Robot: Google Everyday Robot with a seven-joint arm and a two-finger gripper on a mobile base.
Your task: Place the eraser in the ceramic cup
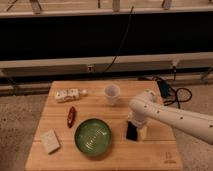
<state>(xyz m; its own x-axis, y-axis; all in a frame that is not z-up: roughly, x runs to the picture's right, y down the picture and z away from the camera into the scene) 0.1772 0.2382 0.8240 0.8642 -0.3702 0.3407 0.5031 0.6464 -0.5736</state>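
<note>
Eraser, one, at the gripper

Wooden table — green bowl; eraser; ceramic cup

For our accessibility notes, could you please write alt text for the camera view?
The robot's gripper is down at a black eraser on a wooden table, beside a green bowl; a white ceramic cup stands behind. A red object and beige block lie nearby.

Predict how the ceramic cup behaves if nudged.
Small, upright and tapered, the ceramic cup probably tips easily. It likely slides on the smooth wooden table. The gripper is down at the eraser, apart from it.
</note>
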